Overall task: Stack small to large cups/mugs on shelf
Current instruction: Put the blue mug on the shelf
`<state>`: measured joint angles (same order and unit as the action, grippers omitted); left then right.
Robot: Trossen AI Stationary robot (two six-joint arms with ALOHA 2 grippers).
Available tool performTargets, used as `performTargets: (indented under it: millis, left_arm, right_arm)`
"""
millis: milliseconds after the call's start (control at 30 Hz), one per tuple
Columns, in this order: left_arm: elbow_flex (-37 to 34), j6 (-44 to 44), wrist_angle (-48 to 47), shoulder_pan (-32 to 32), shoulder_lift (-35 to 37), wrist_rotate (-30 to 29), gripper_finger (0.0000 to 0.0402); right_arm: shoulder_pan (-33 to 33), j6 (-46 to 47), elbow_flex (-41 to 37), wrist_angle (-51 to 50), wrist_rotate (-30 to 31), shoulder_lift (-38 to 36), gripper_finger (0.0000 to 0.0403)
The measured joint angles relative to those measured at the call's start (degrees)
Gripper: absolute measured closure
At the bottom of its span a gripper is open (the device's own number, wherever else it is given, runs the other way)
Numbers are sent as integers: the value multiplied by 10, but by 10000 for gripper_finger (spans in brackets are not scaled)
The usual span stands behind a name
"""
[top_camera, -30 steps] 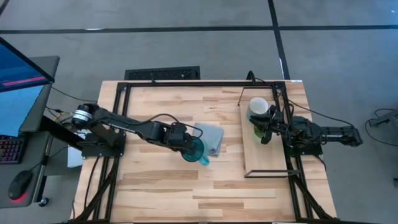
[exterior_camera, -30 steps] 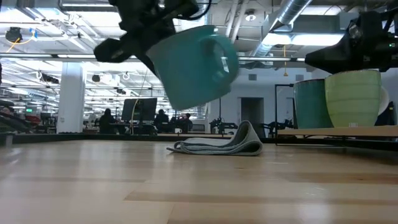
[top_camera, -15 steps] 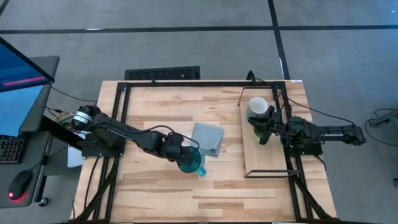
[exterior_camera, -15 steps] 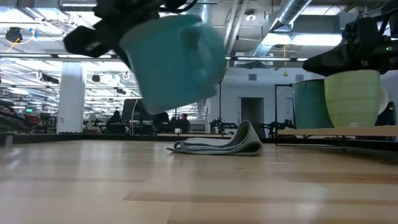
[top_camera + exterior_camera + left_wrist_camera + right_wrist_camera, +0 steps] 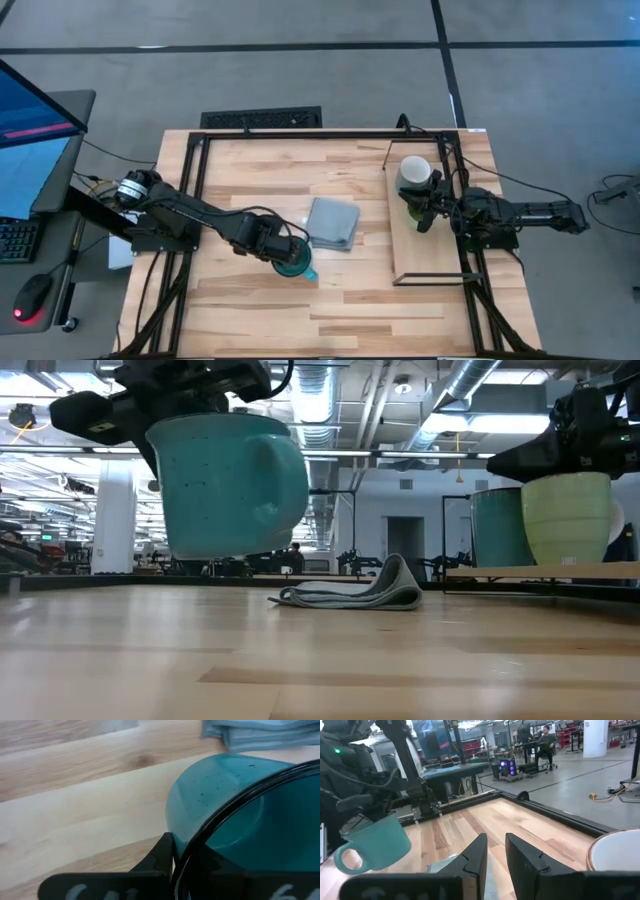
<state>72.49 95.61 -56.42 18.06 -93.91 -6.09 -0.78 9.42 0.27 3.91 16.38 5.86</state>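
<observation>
A teal-blue mug (image 5: 225,485) hangs above the tabletop near the table's middle, with my left gripper (image 5: 288,256) shut on its rim. Its handle (image 5: 285,480) points toward the table's right. On the shelf (image 5: 430,250) at the right, a white mug (image 5: 415,170) stands on its base. A light green mug (image 5: 565,520) stands nearer on the board. My right gripper (image 5: 495,852) hovers level just over the green mug, slightly open with nothing between its fingers. My left gripper holds the teal mug by its rim (image 5: 220,815), on the side away from the handle. One finger (image 5: 162,855) is outside the wall and the other is inside. The fingers come from above, pointing steeply down. The mug hangs upright, clear of the table.
A folded grey-blue cloth (image 5: 332,222) lies on the tabletop just beyond the teal mug, between it and the shelf. A black frame (image 5: 300,133) runs round the tabletop. Bare wood lies toward the near edge (image 5: 330,320).
My left gripper has carried the teal mug toward the table's near edge and a little to the left, away from the cloth. The wrist has rolled and tipped further down, so the mug has come from tilted to upright. It has stayed clear of the table.
</observation>
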Motion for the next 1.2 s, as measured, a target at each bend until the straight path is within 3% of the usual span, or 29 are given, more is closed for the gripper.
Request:
performTargets:
  millis: [500,800,1200]
  left_arm:
    - [-1,-6,-12,0,0,18,391]
    - [-1,-11,-13,0,0,21,391]
    - [-1,-10,-14,0,0,28,391]
  right_arm:
    - [0,-16,47,16,-39,1,310]
    - [0,-54,129,17,-78,1,310]
    - [0,-85,237,-90,-106,1,310]
